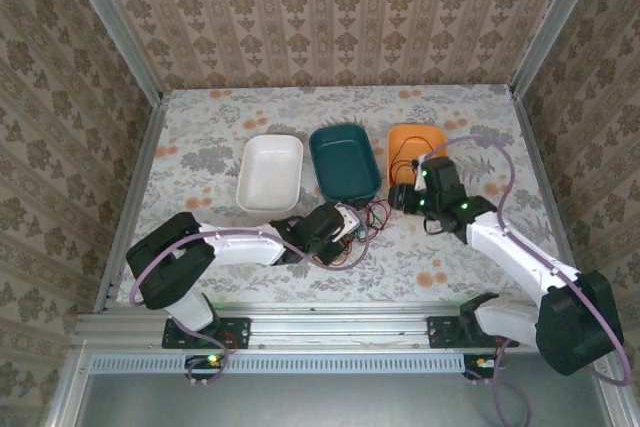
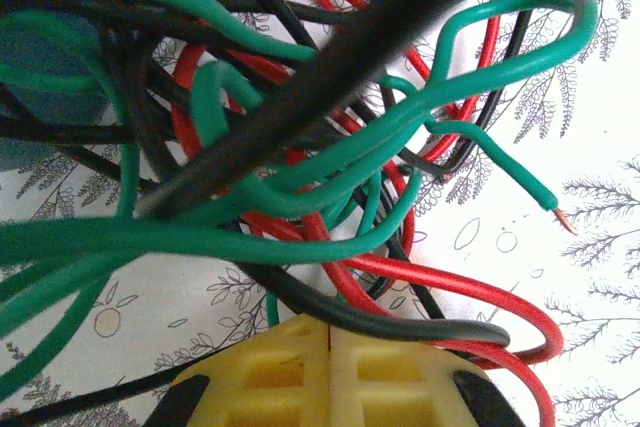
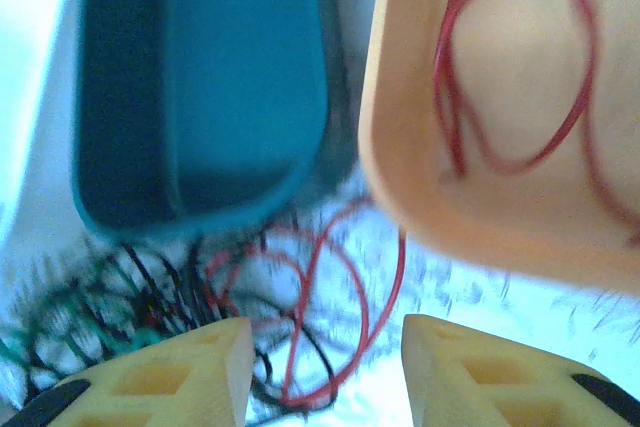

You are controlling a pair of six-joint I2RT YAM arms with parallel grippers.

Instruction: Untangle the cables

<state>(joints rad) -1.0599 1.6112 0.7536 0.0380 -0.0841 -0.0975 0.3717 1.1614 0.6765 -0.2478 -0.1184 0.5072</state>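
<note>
- Table (image 1: pixel 200 147): flat top under a pale cloth with a grey and orange flower print, walled by patterned panels.
- Shallow white oblong plastic tray (image 1: pixel 270 172), deep teal oblong plastic tray (image 1: pixel 345 162) and orange oblong plastic tray (image 1: pixel 410 137): set in a row across the middle of the table, from left to right in that order.
- Tangle (image 1: pixel 368 219) of three thin wires: lies on the cloth just in front of the teal tray, between the two arms' tips.
- Thin flexible green wire (image 2: pixel 150 239): loops through the knot in several bends. One cut end, with bare copper showing, rests on the cloth.
- Thin flexible red wire (image 2: pixel 450 282): curves round the near side of the knot. Seen from the right wrist, a red loop (image 3: pixel 340 317) lies on the cloth and a red strand (image 3: pixel 450 97) lies inside the orange tray (image 3: pixel 520 207).
- Thin flexible black wire (image 2: pixel 400 322): crosses just beyond the yellow fingertips.
- Left pincer (image 2: pixel 330 332): yellow fingers pressed together, tips right against the knot. It sits at the knot's left edge in the top view (image 1: pixel 348 224).
- Right pincer (image 3: pixel 325 367): yellow fingers spread, gripping nothing. It sits by the near edges of the teal tray (image 3: pixel 240 77) and the orange tray, with the red loop on the cloth beyond the gap.
</note>
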